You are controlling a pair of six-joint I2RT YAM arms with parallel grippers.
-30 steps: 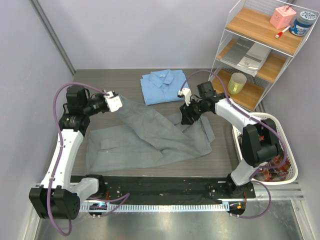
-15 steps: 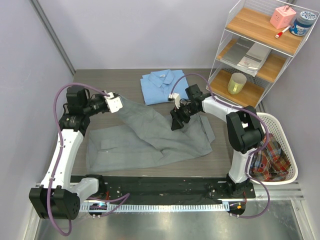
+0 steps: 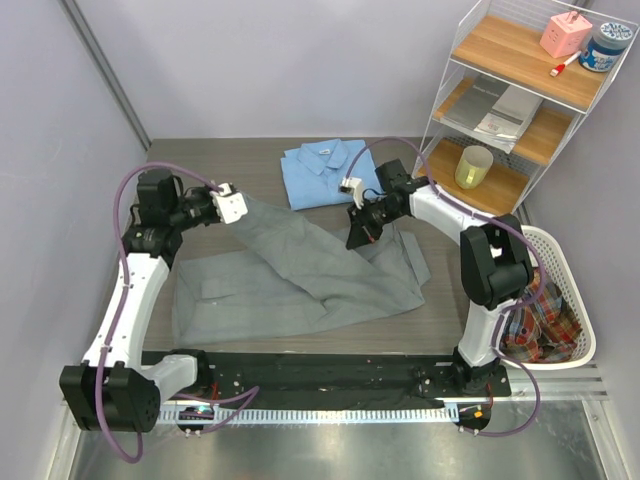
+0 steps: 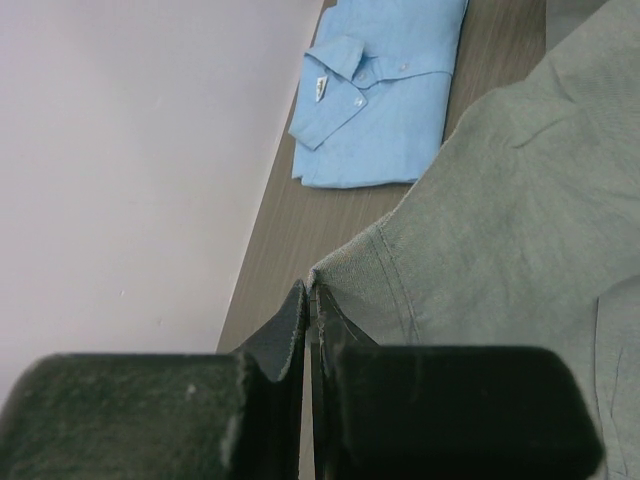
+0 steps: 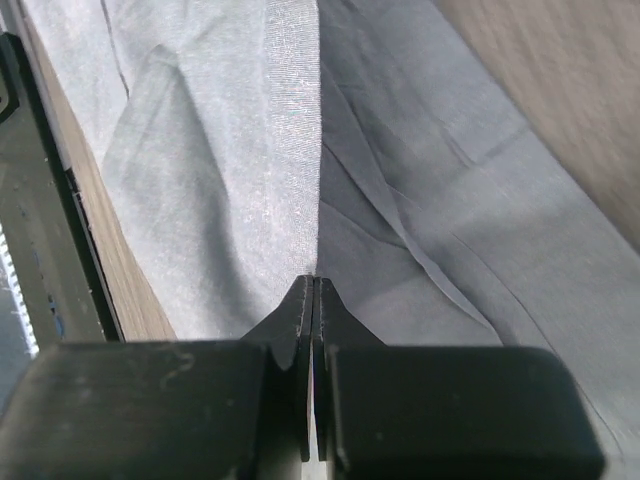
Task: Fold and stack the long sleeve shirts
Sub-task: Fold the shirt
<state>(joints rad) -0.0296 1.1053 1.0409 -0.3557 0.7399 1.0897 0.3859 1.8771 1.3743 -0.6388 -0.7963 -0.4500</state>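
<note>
The grey long sleeve shirt (image 3: 300,272) lies crumpled across the middle of the table. My left gripper (image 3: 238,206) is shut on one of its edges and holds that corner lifted at the left; the pinched hem (image 4: 345,262) shows at the fingertips in the left wrist view. My right gripper (image 3: 357,237) is shut on a ridge of the same grey cloth (image 5: 400,190) near the shirt's right side, and the fold runs straight up to the fingertips (image 5: 300,300). The light blue long sleeve shirt (image 3: 325,172) lies folded at the back, collar up, also seen as the blue shirt (image 4: 385,90).
A wire shelf unit (image 3: 520,95) with a yellow cup (image 3: 473,166) stands at the back right. A white basket (image 3: 572,300) holding plaid cloth (image 3: 540,322) sits at the right edge. A black strip (image 3: 330,375) runs along the near edge.
My right gripper has shifted left over the grey shirt, opened, then shut on a fold of it. The left gripper has kept its hold and barely moved.
</note>
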